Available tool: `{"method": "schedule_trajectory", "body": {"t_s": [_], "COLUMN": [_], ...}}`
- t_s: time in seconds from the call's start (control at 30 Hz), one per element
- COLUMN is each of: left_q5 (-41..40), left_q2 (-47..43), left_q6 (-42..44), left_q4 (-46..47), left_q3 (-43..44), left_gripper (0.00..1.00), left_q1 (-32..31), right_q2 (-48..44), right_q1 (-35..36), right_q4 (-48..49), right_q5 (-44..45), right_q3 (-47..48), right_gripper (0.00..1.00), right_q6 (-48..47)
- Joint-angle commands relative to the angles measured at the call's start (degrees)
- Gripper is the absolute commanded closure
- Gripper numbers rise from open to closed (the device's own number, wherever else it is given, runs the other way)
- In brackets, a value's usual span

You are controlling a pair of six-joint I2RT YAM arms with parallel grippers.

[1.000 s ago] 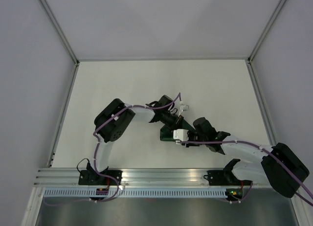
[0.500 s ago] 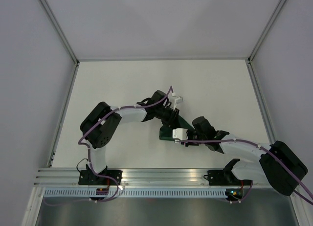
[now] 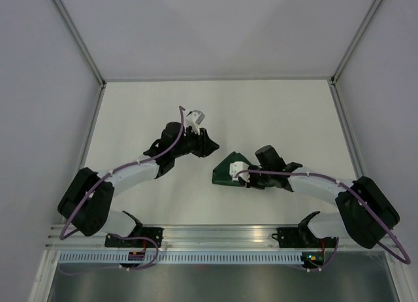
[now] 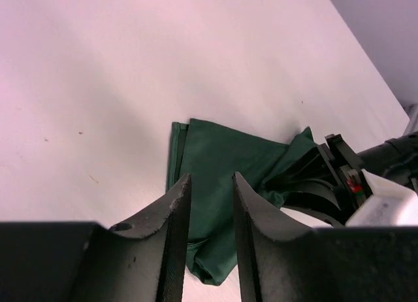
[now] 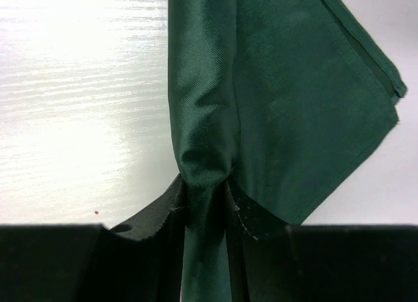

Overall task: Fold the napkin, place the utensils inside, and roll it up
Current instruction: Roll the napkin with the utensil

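The napkin [image 3: 225, 172], folded to a compact dark green wedge, lies right of centre on the white table [image 3: 150, 106]. In the top view its long axis runs roughly from left to right.

Right wrist view: a rolled ridge of the napkin [image 5: 202, 119] runs straight away from the right gripper [image 5: 204, 196], whose jaws are closed on the ridge's near end. A flat flap spreads to the right and ends in a hemmed corner.

Left wrist view: the napkin [image 4: 219, 161] lies flat beyond the left gripper [image 4: 209, 184], with a stitched hem along its left edge. The jaws stand a narrow gap apart and hold nothing.

The top view shows both arms. The left gripper [image 3: 210, 148] is apart from the cloth, to its upper left, while the right gripper [image 3: 234, 178] is at the cloth's right side.
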Motion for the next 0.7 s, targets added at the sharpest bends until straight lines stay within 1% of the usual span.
{"method": "schedule_trajectory", "body": {"t_s": [0.0,0.03,0.07,0.1,0.13,0.17,0.2,0.23,0.27,0.3,0.37,0.4,0.47,0.5,0.6,0.67], "left_q5": [-10.25,-11.58,-15.51,-17.28,-18.17,-18.79,-18.71,-20.71,-23.43,-26.07,-30.2,-31.88,-33.9,-33.91,-34.27,-34.27], "left_q2": [-6.01,-7.33,-10.13,-11.29,-12.52,-14.1,-14.72,-15.34,-15.69,-15.61,-14.73,-13.6,-12.19,-10.44,-8.14,-5.42], "left_q6": [0.7,1.15,1.67,2.81,3.25,4.04,7.44,9.91,12.81,18.76,23.89,27.65,30.84,33.38,37.08,38.23], "left_q4": [10.46,13.52,15.73,20.1,22.23,23.65,26.1,26.21,26.21,26.21,26.91,28.04,30.34,30.69,30.43,30.34], "left_q3": [-5.76,-10.21,-12.35,-14.37,-17.96,-19.3,-20.36,-21.41,-21.68,-21.95,-22.12,-22.56,-23.35,-23.27,-22.74,-22.04], "left_gripper": [0.65,0.65,0.62,0.6,0.58,0.56,0.56,0.56,0.56,0.55,0.54,0.54,0.52,0.51,0.48,0.46], "left_q1": [-1.16,-1.42,-1.77,-2.47,-2.65,-2.83,-4.31,-5.8,-7.82,-12.36,-16.26,-19.93,-24.07,-25.06,-28.05,-29.19], "right_q2": [4.37,6.03,6.83,7.63,9.29,10.17,11.14,12.8,13.78,14.57,17.03,17.73,20.19,20.98,23.8,25.56], "right_q1": [-2.98,-3.59,-4.82,-5.35,-5.88,-6.32,-7.28,-7.73,-8.43,-8.69,-9.74,-10.1,-11.24,-11.68,-13.18,-14.4], "right_q4": [-9.1,-11.28,-12.35,-13.32,-15.15,-15.96,-16.92,-18.93,-19.74,-20.61,-22.99,-23.78,-26.33,-27.03,-30.45,-31.52], "right_q5": [-5.97,-6.86,-7.74,-9.32,-9.94,-10.64,-11.95,-12.58,-13.11,-13.55,-14.95,-15.57,-16.89,-17.33,-18.65,-19.61], "right_q3": [4.01,5.07,6.04,8.05,9.03,9.91,11.83,12.81,13.6,15.26,16.85,18.34,19.93,21.24,23.62,24.77], "right_gripper": [0.87,0.87,0.87,0.87,0.87,0.87,0.87,0.87,0.87,0.88,0.88,0.88,0.88,0.88,0.88,0.88], "right_q6": [-0.32,-0.59,-0.76,-1.11,-1.29,-1.38,-1.56,-1.99,-2.17,-2.43,-3.22,-3.57,-4.45,-4.81,-5.86,-6.21]}}
